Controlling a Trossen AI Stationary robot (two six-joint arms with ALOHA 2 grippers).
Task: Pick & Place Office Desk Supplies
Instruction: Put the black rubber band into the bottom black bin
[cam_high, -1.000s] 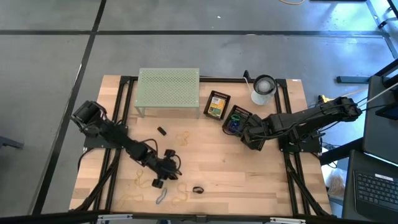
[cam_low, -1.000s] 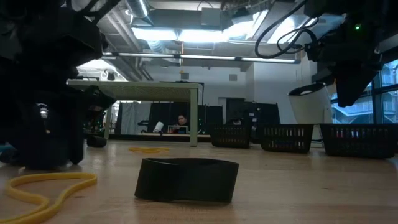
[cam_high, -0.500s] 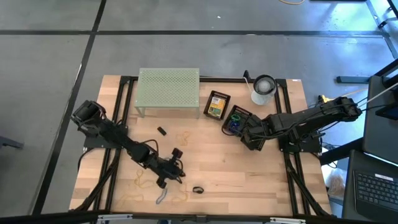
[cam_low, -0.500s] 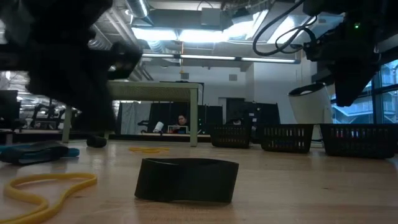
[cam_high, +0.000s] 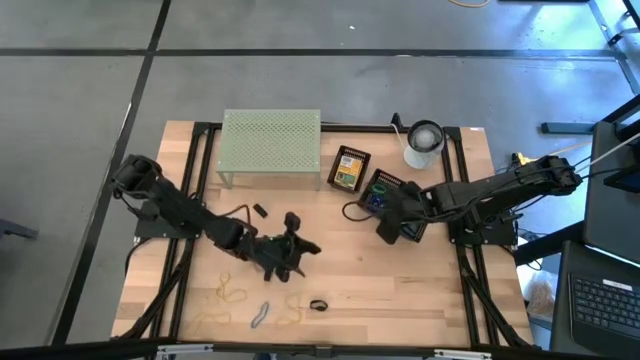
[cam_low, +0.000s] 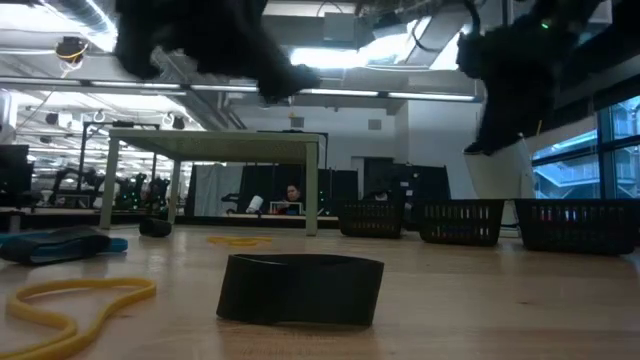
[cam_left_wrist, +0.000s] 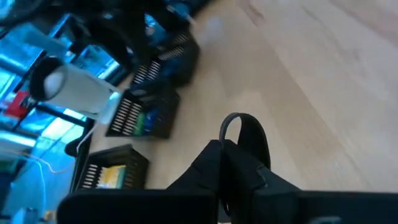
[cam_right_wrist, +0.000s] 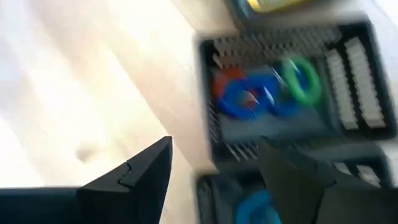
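My left gripper (cam_high: 305, 247) hangs above the middle of the table, shut on a small black loop (cam_left_wrist: 250, 132). My right gripper (cam_high: 385, 228) hovers open beside a black basket (cam_high: 381, 192) that holds red, blue and green rubber bands (cam_right_wrist: 267, 93); nothing is between its fingers. A second basket (cam_high: 350, 168) holds a yellow crayon box. On the wood lie yellow bands (cam_high: 230, 293), a blue-grey band (cam_high: 260, 316), a black band (cam_high: 318, 305) and a small black clip (cam_high: 260, 211). My left gripper pinches the black loop between its two fingers. The loop's rounded upper part (cam_left_wrist: 239, 119) sticks out past the fingertips. The fingers slant down toward the table's right side. The loop is lifted clear of the wood.
A pale green perforated rack (cam_high: 271, 145) stands at the far left-centre. A white cup (cam_high: 424, 143) stands at the far right, behind the baskets. Bare wood lies between the two grippers and along the near right.
My left gripper has risen from the near-left part of the table and gone toward the right and far side, rolling as it went, with the black loop lifted off the wood. My right gripper has tipped and shifted a little toward the table's left.
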